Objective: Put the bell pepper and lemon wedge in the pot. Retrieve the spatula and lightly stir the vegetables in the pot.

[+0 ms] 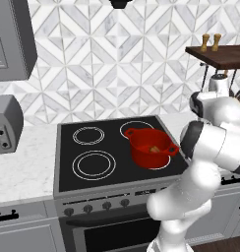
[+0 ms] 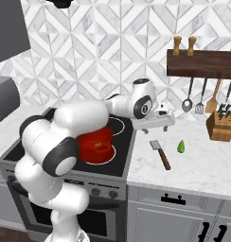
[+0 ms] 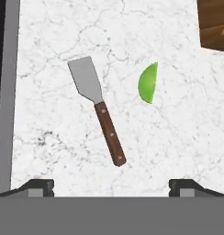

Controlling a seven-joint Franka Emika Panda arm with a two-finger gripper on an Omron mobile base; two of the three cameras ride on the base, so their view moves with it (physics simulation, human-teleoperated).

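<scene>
Marble worktop [image 3: 169, 147] under your tool [image 3: 111, 186], jaws spread wide, empty. Hand view: spatula [image 3: 96, 108] lies flat, green lemon wedge [image 3: 148, 83] just beside, apart. Left base view: red pot [image 1: 150, 146] on stove's rear right burner, small piece inside.

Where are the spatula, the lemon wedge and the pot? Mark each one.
spatula [image 3: 109, 134]: hand view, on its brown wooden handle.
lemon wedge [image 3: 148, 83]: hand view, middle of the green slice.
pot [image 1: 144, 150]: left base view, on its red outer wall.
</scene>
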